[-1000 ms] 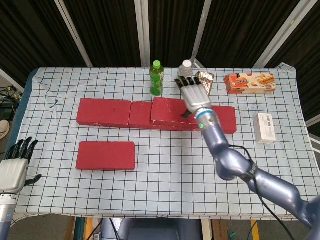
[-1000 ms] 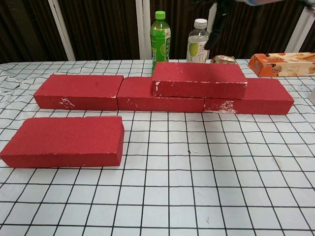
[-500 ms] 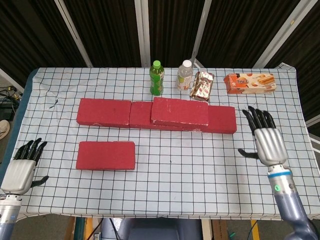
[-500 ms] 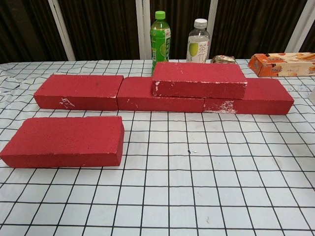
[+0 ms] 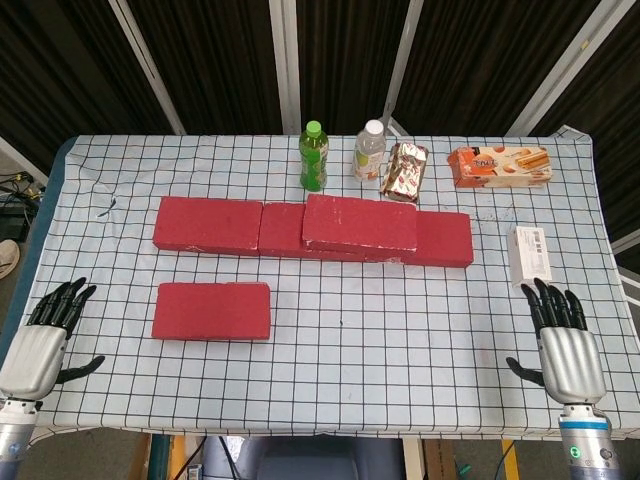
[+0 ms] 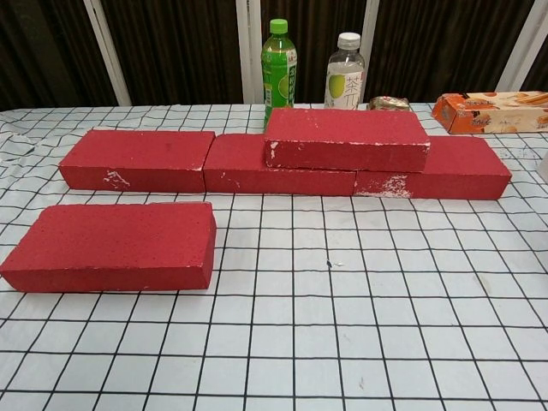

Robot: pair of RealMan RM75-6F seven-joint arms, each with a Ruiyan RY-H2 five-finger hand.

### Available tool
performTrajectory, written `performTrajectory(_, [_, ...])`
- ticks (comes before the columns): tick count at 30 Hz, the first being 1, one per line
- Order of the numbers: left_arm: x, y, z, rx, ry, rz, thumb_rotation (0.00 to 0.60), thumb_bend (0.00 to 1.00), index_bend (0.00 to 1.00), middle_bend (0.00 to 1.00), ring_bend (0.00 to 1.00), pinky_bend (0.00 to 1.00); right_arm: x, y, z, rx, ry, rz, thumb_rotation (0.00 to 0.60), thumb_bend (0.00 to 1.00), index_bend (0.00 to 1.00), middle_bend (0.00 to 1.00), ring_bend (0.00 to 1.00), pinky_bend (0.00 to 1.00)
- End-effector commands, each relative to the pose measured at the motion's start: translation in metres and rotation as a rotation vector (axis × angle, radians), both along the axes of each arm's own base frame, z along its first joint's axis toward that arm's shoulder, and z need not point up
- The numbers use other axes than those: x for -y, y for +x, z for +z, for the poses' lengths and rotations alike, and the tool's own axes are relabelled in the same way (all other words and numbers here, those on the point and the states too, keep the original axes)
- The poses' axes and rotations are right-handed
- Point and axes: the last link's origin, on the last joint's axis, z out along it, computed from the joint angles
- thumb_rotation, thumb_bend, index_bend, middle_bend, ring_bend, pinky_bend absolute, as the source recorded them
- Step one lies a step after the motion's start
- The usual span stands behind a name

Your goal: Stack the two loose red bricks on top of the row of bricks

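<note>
Your right hand (image 5: pixel 570 345) sits low at the near right corner of the counter (image 5: pixel 400 330), fingers spread, holding nothing. Your left hand (image 5: pixel 40 340) mirrors it at the near left edge, fingers apart and empty. Just right of that left hand and a little farther out lies the loose red brick (image 5: pixel 211 310), flat on the checked cloth. Beyond it runs the row of bricks (image 5: pixel 208 224), with one stacked brick (image 5: pixel 360 222) on top, seemingly bridging two of them.
</note>
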Motion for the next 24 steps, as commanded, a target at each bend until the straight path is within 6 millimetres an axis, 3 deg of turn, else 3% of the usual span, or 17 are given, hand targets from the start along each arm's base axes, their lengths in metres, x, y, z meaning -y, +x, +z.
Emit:
performTrajectory(1, [0.005,0.0,0.002,0.018,-0.024,0.011,0.6,0.02,0.05,0.0,0.0,0.11,-0.007,-0.004,-0.004,-0.018,-0.041,0.024,0.6,0.15,0.07,0.01,0.0,0.0])
performTrajectory(7, [0.007,0.001,0.007,0.03,-0.028,0.03,0.6,0.0,0.04,0.0,0.0,0.11,-0.016,-0.019,-0.005,-0.03,-0.04,0.038,0.6,0.15,0.07,0.01,0.0,0.0])
performTrajectory(13, [-0.001,0.015,0.009,-0.037,-0.044,-0.016,0.6,0.0,0.04,0.0,0.0,0.12,-0.018,-0.03,-0.008,-0.04,0.0,0.039,0.6,0.15,0.07,0.01,0.0,0.0])
performTrajectory(24, [-0.019,0.027,0.007,-0.159,-0.171,0.0,0.6,0.0,0.02,0.0,0.0,0.07,-0.017,-0.034,-0.006,-0.012,0.009,0.025,0.6,0.15,0.06,0.01,0.0,0.0])
